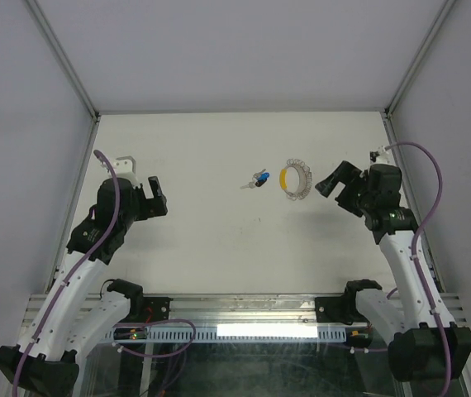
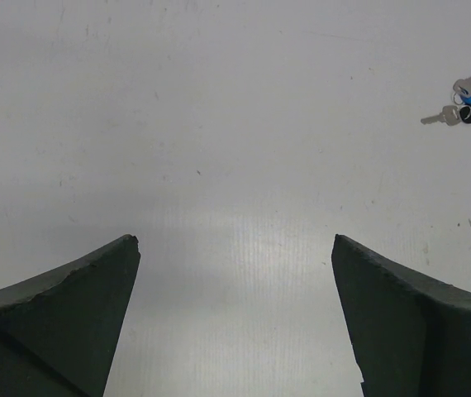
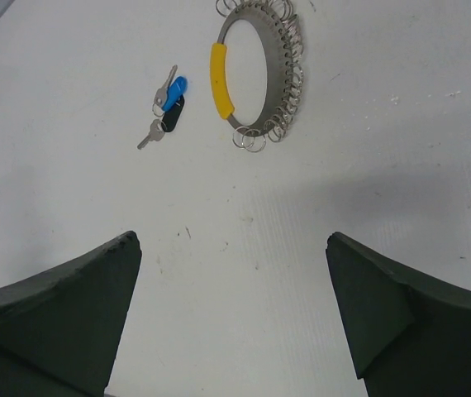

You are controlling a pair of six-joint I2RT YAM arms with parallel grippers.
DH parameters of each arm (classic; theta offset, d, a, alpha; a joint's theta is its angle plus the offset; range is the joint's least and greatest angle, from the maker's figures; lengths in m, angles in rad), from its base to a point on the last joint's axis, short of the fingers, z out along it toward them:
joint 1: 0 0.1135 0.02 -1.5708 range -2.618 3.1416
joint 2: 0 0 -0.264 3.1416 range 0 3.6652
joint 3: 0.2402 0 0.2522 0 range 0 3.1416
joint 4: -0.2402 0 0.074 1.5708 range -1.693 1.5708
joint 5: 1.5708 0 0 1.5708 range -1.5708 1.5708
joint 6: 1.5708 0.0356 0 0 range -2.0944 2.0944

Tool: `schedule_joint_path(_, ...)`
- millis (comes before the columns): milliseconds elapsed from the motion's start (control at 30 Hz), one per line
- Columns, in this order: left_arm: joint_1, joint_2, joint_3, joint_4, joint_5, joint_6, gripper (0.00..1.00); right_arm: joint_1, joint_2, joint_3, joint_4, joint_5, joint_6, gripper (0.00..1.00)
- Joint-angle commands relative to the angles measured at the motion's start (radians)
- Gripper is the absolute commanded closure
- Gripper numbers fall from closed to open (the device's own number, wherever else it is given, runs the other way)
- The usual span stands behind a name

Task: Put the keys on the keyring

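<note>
The keys (image 1: pixel 258 179) lie in a small bunch on the white table, silver blades with one blue head and one black head; they show too in the left wrist view (image 2: pixel 465 101) and the right wrist view (image 3: pixel 167 106). Just right of them lies the keyring (image 1: pixel 295 179), a silver ring hung with small loops and a yellow segment on its left side (image 3: pixel 256 74). My left gripper (image 1: pixel 159 198) hovers open well left of the keys (image 2: pixel 235 248). My right gripper (image 1: pixel 335 180) stands open just right of the keyring, nothing between its fingers (image 3: pixel 231 240).
The table (image 1: pixel 219 248) is walled by grey panels on the left, right and back. A small white bracket (image 1: pixel 122 163) sits behind the left gripper. A metal rail (image 1: pixel 244 306) runs along the near edge.
</note>
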Motion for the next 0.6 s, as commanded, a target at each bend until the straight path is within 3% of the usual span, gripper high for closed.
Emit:
schedule_joint_path(0,0.015,-0.042,0.03,0.066,0.031,-0.008,0.01,-0.008,0.097,-0.001,0.162,-0.014,-0.002,0.03)
schedule_joint_path(267,0.009,-0.028,0.019,0.086,0.091,0.004,0.01,-0.009,0.342,0.024,0.285,0.027,-0.05,0.09)
schedule_joint_path(567,-0.017,0.017,0.019,0.087,0.096,-0.003,0.01,-0.007,0.53,0.076,0.355,0.024,-0.057,0.25)
